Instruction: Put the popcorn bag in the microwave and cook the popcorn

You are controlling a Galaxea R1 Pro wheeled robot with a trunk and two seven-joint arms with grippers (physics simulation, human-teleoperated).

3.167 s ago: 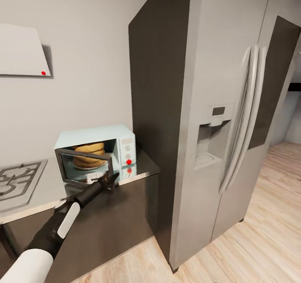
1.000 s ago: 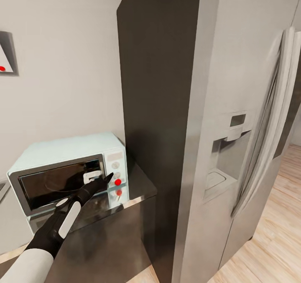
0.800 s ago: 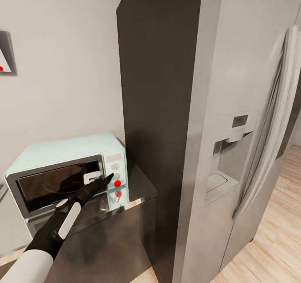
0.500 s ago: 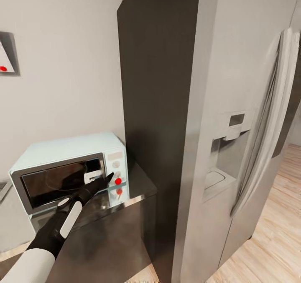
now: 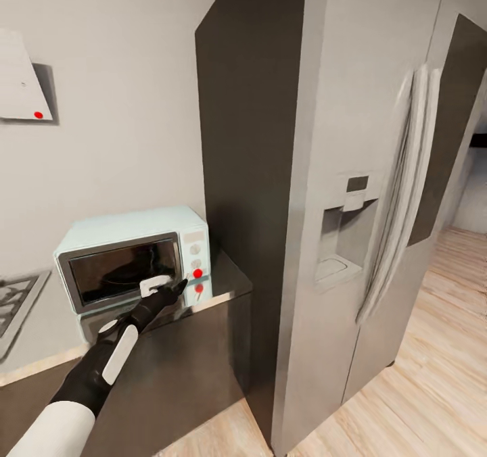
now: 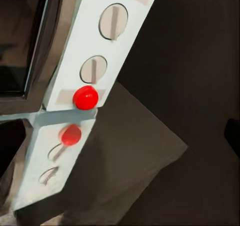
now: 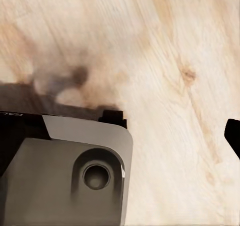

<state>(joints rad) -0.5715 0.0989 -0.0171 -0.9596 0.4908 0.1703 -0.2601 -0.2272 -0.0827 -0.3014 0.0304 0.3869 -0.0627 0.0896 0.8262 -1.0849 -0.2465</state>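
Tall grey fridge on wooden floor.

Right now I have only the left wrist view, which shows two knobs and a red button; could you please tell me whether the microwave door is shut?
Observer: Yes. In the head view the microwave has its door shut flush with the front.
Operator: Thank you. Where is the left hand relative to the button?
Observer: The left hand points at the button, with its tip just below and beside it. I cannot tell whether they touch.
Operator: What is the dark surface next to the microwave?
Observer: It is the side of a tall fridge, which stands against the end of the counter.
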